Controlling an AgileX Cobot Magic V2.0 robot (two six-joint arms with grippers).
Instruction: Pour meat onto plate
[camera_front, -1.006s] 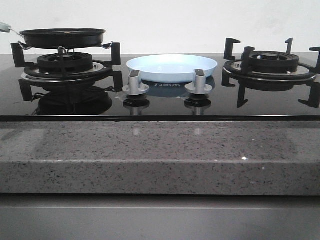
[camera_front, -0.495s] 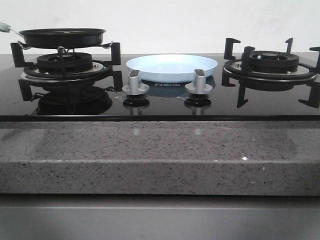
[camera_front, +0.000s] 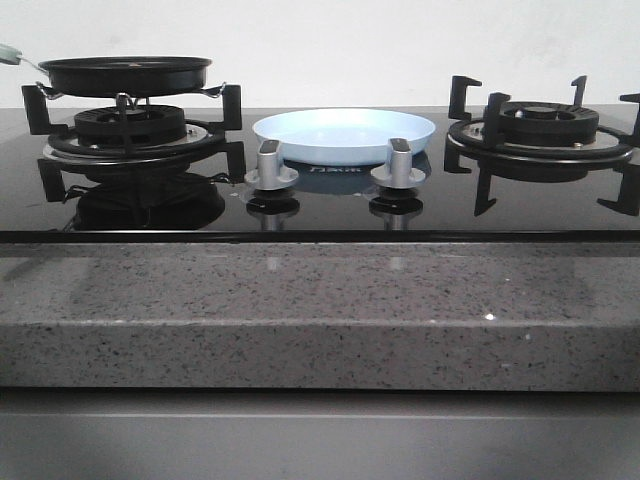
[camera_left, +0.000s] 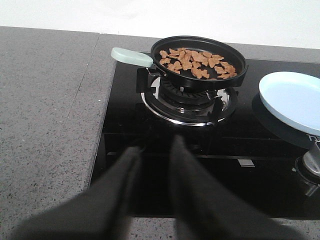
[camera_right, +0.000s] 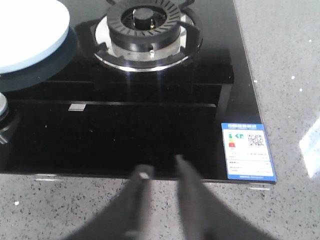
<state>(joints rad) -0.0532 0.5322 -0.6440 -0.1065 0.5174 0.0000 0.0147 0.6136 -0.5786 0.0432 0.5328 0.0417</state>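
Observation:
The meat (camera_left: 197, 62) lies as a loose layer of small orange-brown pieces in a black frying pan (camera_left: 200, 80) on the left burner; the pan's pale green handle (camera_left: 131, 56) points away from the plate. In the front view the pan (camera_front: 125, 75) shows edge-on and the meat is hidden. The pale blue plate (camera_front: 343, 135) sits between the two burners, behind the knobs, and it holds nothing (camera_left: 295, 97) (camera_right: 27, 35). My left gripper (camera_left: 155, 146) hangs open over the hob's near edge, well short of the pan. My right gripper (camera_right: 162, 166) is open above the counter edge, holding nothing.
The right burner (camera_front: 540, 125) (camera_right: 145, 30) stands bare with raised black pan supports. Two silver knobs (camera_front: 270, 165) (camera_front: 398, 165) rise in front of the plate. A blue-edged sticker (camera_right: 248, 150) marks the glass hob's corner. A speckled grey counter (camera_front: 320, 300) surrounds the hob.

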